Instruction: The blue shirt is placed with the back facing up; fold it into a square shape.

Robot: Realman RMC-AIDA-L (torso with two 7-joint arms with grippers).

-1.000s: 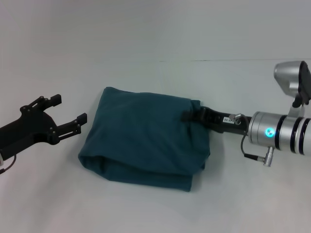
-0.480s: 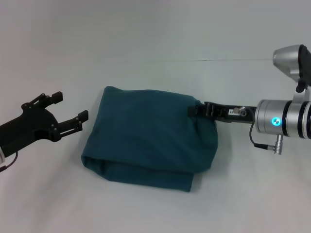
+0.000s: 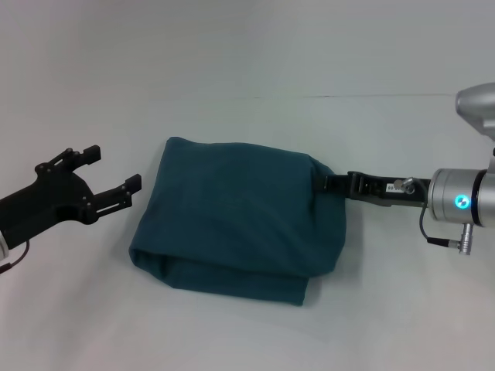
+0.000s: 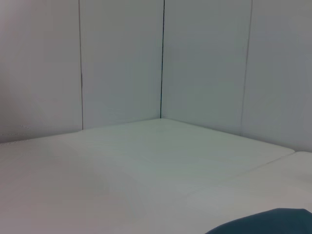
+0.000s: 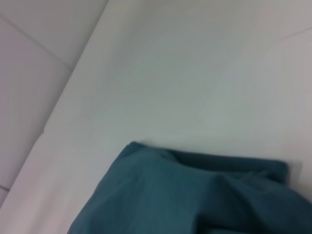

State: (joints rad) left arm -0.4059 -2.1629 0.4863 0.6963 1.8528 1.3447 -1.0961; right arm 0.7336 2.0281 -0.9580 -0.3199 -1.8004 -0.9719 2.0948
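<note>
Right gripper (image 3: pixel 328 183) tip sits at the blue shirt (image 3: pixel 236 220)'s right edge, touching fabric; can't tell if it's clamped or loose, fingertips hidden by cloth. Left gripper (image 3: pixel 108 171) hovers w/ fingers spread, holding nothing, just off the shirt's left side. One shirt, two grippers. Shirt lies folded to a rough square, mid desk (image 3: pixel 247 62). Left wrist view catches only a shirt sliver (image 4: pixel 265 222) plus wall panels; right wrist view shows bunched folds (image 5: pixel 185 195) up close.
</note>
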